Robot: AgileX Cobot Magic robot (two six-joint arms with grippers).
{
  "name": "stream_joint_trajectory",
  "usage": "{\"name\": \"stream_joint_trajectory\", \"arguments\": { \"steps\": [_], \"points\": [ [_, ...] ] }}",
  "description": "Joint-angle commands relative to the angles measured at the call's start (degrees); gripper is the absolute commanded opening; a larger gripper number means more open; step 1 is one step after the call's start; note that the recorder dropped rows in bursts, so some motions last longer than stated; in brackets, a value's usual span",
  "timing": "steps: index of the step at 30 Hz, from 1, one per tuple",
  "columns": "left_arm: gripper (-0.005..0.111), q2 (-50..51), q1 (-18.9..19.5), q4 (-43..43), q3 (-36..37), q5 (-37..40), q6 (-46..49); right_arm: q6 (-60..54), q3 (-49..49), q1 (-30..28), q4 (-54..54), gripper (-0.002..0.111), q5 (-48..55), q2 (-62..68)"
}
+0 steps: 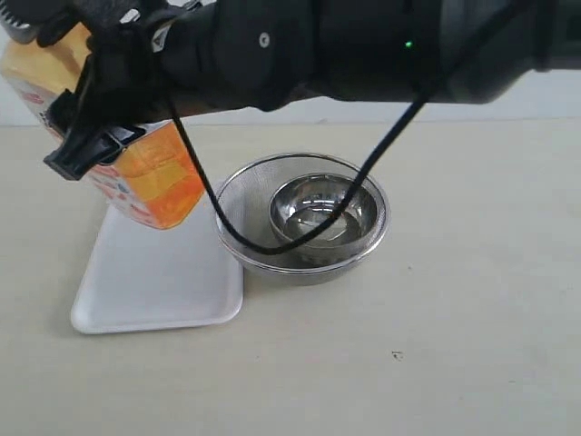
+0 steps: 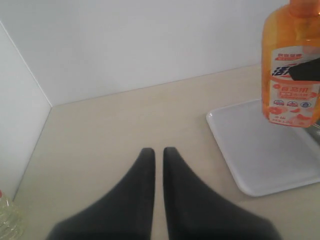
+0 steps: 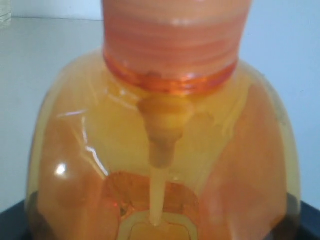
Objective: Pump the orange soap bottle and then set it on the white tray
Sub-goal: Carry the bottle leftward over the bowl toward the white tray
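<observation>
Closest is the left end effector (image 2: 159, 152), seen in the left wrist view. Its two dark fingers (image 2: 140, 190) are almost pressed together, with only a thin gap, and nothing is between them. It hangs over the bare table (image 2: 100, 135), well apart from the other things. Past it the white tray (image 2: 265, 165) lies flat on the table. The orange soap bottle (image 2: 292, 60) is over the far part of the tray. Its bottom may touch the tray or be just above it; I cannot tell.

In the right wrist view the bottle fills most of the picture, very close. A pale tube (image 3: 159, 190) runs down inside the orange soap.

In the exterior view the tray sits at the front left. Just beside it on the right is a round mesh strainer (image 1: 238, 195) with a shiny steel bowl (image 1: 322, 213) inside it. A black cable (image 1: 272, 243) droops over the strainer. Higher up, the big black right arm (image 1: 363, 45) reaches across to the left. The right end effector (image 1: 91, 145) pinches the bottle, which leans with its top to the left. The arm hides the pump head.
</observation>
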Motion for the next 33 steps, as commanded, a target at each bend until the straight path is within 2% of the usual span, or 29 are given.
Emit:
{"name": "stream_joint_trajectory", "arguments": {
  "steps": [1,12,22,33],
  "points": [
    [0.005,-0.4,0.2,-0.1,0.3,0.0,0.0,0.9,-4.7,0.2,0.0,0.000,-3.4,1.5],
    [0.005,-0.4,0.2,-0.1,0.3,0.0,0.4,2.5,-12.6,1.1,6.1,0.000,-4.0,7.9],
    [0.005,-0.4,0.2,-0.3,0.3,0.0,0.4,3.4,-13.0,1.1,6.4,0.000,-12.3,11.0],
    [0.005,-0.4,0.2,-0.8,0.3,0.0,0.4,3.7,-13.0,-0.1,6.9,0.000,-13.4,14.2]
  ]
}}
